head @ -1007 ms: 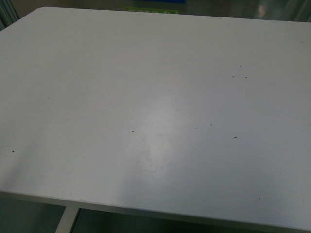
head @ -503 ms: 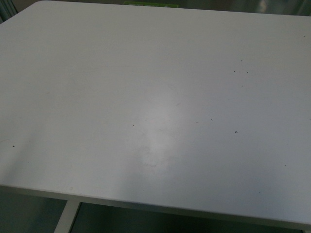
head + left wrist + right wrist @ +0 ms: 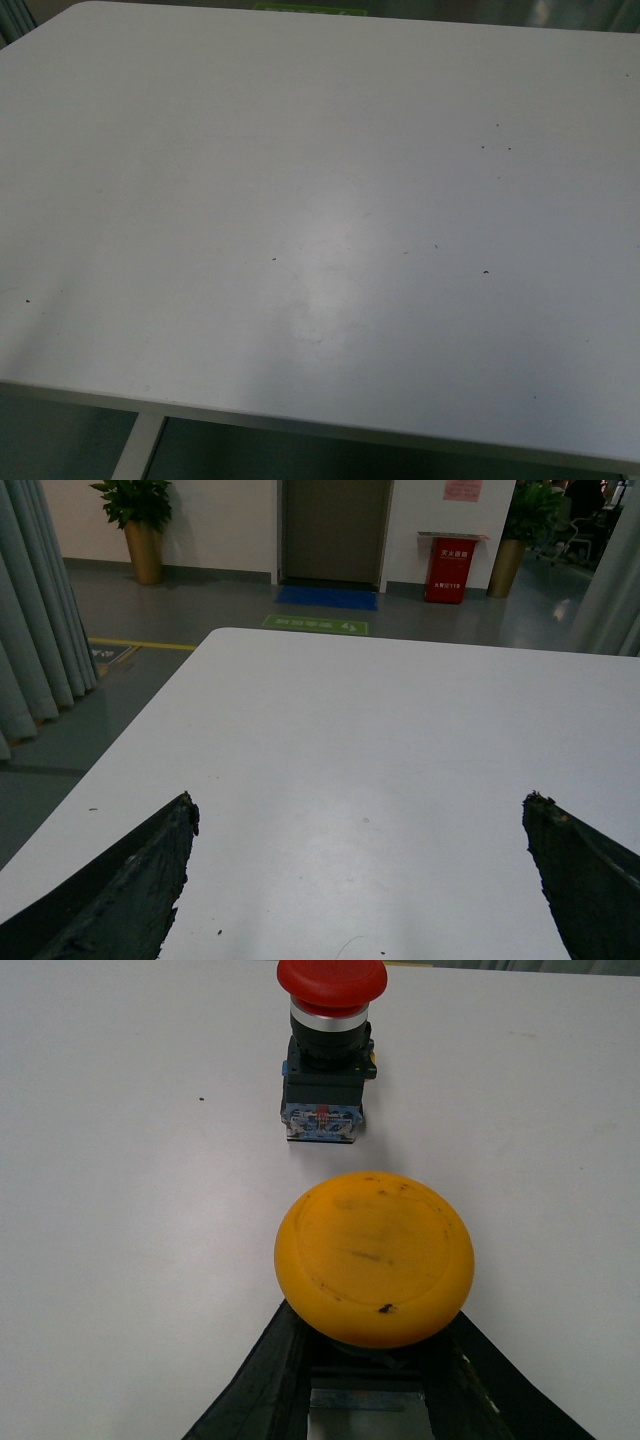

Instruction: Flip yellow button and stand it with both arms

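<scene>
In the right wrist view the yellow button (image 3: 373, 1257) fills the lower middle, its round orange-yellow cap facing the camera and scuffed with dark marks. My right gripper (image 3: 368, 1345) is shut on the button's body under the cap, and the cap hides that body. My left gripper (image 3: 360, 815) is open over bare white table, its two dark fingers (image 3: 140, 880) far apart with nothing between them. The front view shows neither the button nor any gripper.
A second push-button with a red cap (image 3: 331, 980) and black-and-blue body (image 3: 325, 1095) stands on the white table (image 3: 320, 200) just beyond the yellow one. Grey curtains (image 3: 40, 630), a potted plant (image 3: 140, 525) and a red bin (image 3: 450, 568) lie past the table's far edge.
The front view shifted slightly between a second ago and half a second ago, the table sliding up in the picture. It has stayed the same since.
</scene>
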Robot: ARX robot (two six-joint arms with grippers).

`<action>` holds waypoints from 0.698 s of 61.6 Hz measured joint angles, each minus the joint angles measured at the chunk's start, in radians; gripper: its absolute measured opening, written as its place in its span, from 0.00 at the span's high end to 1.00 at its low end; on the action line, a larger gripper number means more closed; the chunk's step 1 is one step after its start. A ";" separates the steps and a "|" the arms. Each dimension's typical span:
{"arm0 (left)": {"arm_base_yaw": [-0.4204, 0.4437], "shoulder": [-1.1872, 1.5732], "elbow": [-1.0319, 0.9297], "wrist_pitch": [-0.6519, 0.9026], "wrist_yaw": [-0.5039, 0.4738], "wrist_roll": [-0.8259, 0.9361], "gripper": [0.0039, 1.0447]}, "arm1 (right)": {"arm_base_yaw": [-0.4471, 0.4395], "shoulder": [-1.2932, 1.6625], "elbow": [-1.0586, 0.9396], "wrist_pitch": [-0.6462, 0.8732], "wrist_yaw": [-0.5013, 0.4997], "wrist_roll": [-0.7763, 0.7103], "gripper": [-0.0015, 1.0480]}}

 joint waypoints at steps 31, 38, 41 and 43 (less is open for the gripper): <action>0.000 0.000 0.000 0.000 0.000 0.000 0.06 | -0.012 0.000 0.000 -0.003 -0.002 0.017 0.47; 0.000 0.000 0.000 0.000 0.000 0.000 0.06 | -0.012 0.000 0.000 -0.003 -0.002 0.021 0.31; 0.000 0.000 0.000 0.000 0.000 0.000 0.06 | -0.011 -0.002 0.000 -0.004 -0.007 0.023 0.24; 0.000 0.000 0.000 0.000 0.000 0.000 0.06 | -0.011 -0.004 0.000 -0.005 -0.010 0.026 0.18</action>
